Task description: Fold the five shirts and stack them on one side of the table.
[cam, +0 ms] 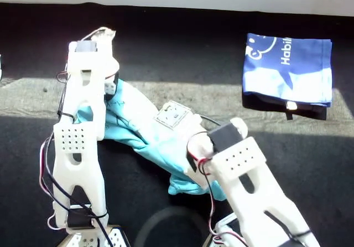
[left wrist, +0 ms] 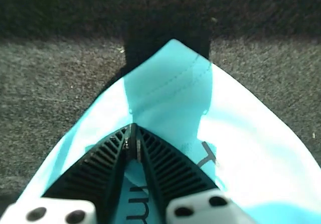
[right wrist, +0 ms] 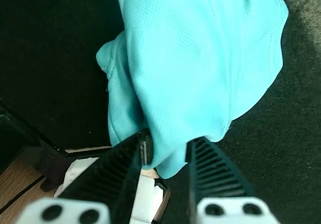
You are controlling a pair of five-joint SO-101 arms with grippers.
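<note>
Turquoise shirt (cam: 145, 137) stretches lengthwise between the arms — left jaws clenched on one end, right jaws opening at the bunched other — well apart from the folded stack (cam: 287, 70).

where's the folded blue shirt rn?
High view: the blue shirt lies folded at the table's far right corner, on top of a dark garment, well apart from the teal shirt near the middle.

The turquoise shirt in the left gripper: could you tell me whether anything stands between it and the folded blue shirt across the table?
Nothing visible does. Only bare table lies between the turquoise shirt and the folded blue shirt. The left gripper grips it and the right gripper is opening around it.
</note>
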